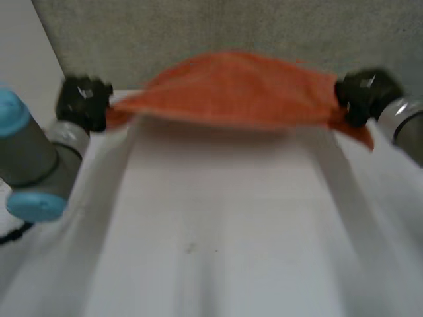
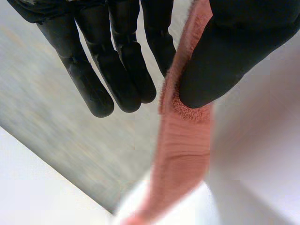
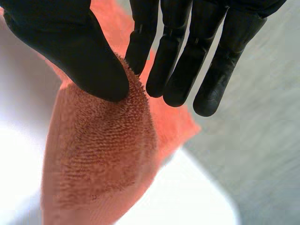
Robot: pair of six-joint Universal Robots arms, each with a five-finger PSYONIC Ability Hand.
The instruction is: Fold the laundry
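An orange towel (image 1: 231,89) hangs stretched in the air between my two hands, above the far part of the white table (image 1: 218,218). My left hand (image 1: 82,102) pinches its left end: in the left wrist view the thumb (image 2: 220,70) presses the towel's edge (image 2: 183,140) against a finger. My right hand (image 1: 363,92) pinches the right end, and the thumb (image 3: 79,56) there clamps the fuzzy towel (image 3: 103,159) against a finger (image 3: 140,42). The middle of the towel bulges upward between the hands.
A grey wall (image 1: 231,26) stands behind the table's far edge. My left arm's grey joint with a light-blue cap (image 1: 26,158) sits at the near left. The table's near half is bare white surface.
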